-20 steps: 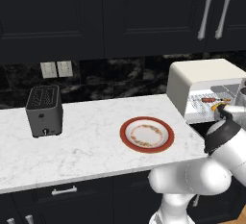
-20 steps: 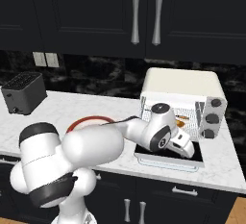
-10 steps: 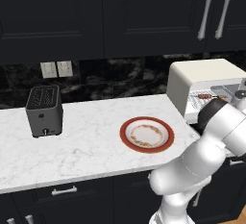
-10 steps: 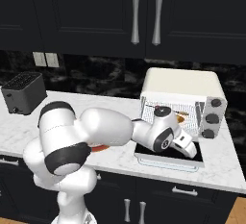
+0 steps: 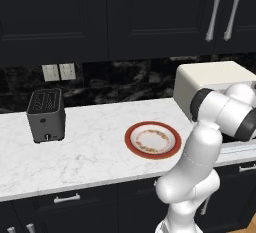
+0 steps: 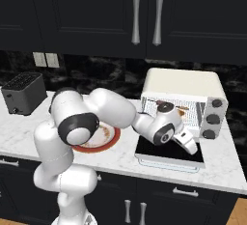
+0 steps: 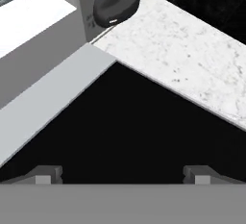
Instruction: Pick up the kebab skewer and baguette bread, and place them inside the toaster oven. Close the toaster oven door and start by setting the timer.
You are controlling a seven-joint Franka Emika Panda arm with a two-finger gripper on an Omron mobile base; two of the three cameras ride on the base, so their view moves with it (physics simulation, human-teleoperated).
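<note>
Open end effector [image 7: 120, 172] poised over lowered dark glass toaster oven door [image 6: 169, 152] on white marble surface [image 5: 90, 152].

Fingertips [image 7: 47, 174] spread wide with nothing between; directly beneath, the dark door panel [image 7: 129, 136] lying flat, its pale edge band running off to one side in the hand view. Just beyond the end effector, cream-white boxy toaster oven [image 6: 185, 93] with rounded top and wire rack, holding a thin kebab skewer [image 6: 177, 108] with reddish-brown chunks on the rack; small golden baguette bread not made out. Close ahead in the hand view, a dark round control knob [image 7: 115, 2] on the oven's front panel. Well off to the arm's side, red-rimmed patterned plate [image 5: 152, 140]; farther still, small black slot toaster [image 5: 46, 115].
</note>
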